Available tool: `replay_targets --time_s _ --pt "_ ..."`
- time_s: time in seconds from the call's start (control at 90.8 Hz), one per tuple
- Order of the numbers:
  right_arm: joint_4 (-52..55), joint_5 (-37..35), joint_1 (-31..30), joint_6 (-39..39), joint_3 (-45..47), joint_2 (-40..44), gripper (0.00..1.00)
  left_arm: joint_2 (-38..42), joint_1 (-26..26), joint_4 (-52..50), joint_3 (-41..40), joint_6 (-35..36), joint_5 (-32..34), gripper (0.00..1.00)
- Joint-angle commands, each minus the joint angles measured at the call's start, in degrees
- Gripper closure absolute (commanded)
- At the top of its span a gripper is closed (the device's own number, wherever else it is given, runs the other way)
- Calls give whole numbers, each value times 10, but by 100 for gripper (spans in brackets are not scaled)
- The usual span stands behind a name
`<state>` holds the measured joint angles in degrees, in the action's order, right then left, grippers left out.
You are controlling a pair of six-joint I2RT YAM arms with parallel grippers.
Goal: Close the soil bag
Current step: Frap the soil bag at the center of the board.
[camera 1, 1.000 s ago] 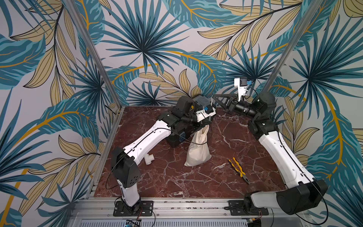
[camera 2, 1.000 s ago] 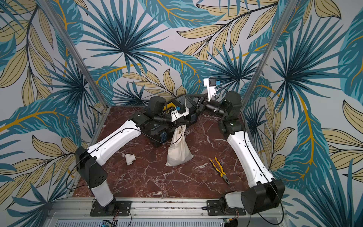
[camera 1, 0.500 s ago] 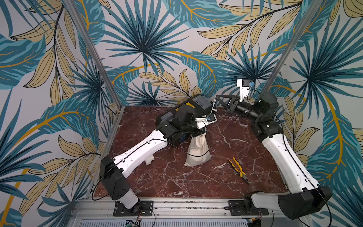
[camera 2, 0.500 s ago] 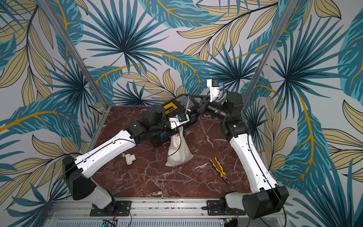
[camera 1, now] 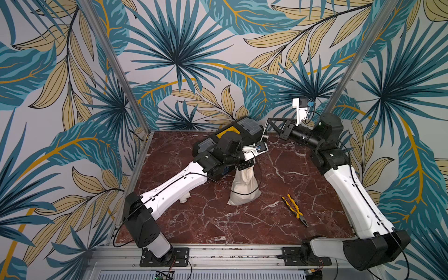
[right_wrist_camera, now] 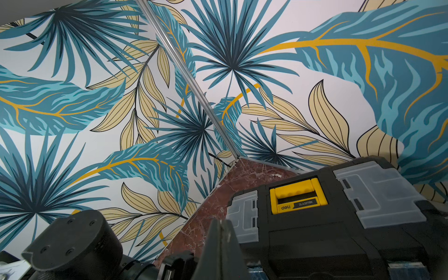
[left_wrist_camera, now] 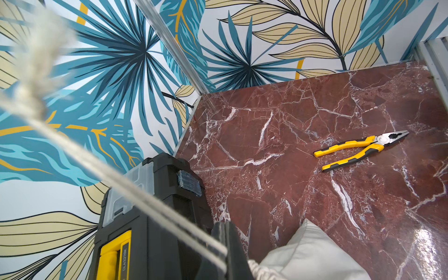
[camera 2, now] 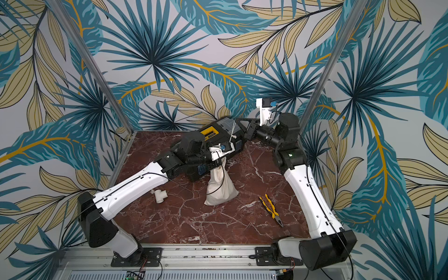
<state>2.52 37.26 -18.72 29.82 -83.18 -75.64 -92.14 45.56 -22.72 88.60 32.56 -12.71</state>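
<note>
Soil bag (camera 1: 243, 189) is matt cloth, table (camera 1: 218, 223) glossy stone.

- Red marble table (camera 1: 213, 225) carried the lot.
- Soil bag (camera 1: 243, 191) stood mid-table, black toolbox (camera 1: 247, 127) just behind.
- Yellow pliers (camera 1: 294, 209) lay flat, white pipe fitting (camera 2: 160, 195) well apart from them.

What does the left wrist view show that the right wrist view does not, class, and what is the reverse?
Only the left wrist view: the yellow pliers, the soil bag and its white cord. Only the right wrist view: a round black arm joint. Both: the black toolbox with its yellow latch, and the red marble table.
</note>
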Motion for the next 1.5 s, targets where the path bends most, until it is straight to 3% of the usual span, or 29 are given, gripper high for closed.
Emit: replay_targets --time_s 0.0,0.441,0.661,1.487 --pt "-121 -65 27 6 -37 22 100 -10 19 -156 -45 1 -10 93" --pt "-122 -82 58 12 -49 14 100 11 26 -174 -84 -18 -33 93" --pt "-157 -75 62 39 -49 9 100 16 28 -186 -98 -19 -44 87" --pt "-274 -38 62 128 -100 -5 100 -26 50 -189 -59 -47 -48 85"
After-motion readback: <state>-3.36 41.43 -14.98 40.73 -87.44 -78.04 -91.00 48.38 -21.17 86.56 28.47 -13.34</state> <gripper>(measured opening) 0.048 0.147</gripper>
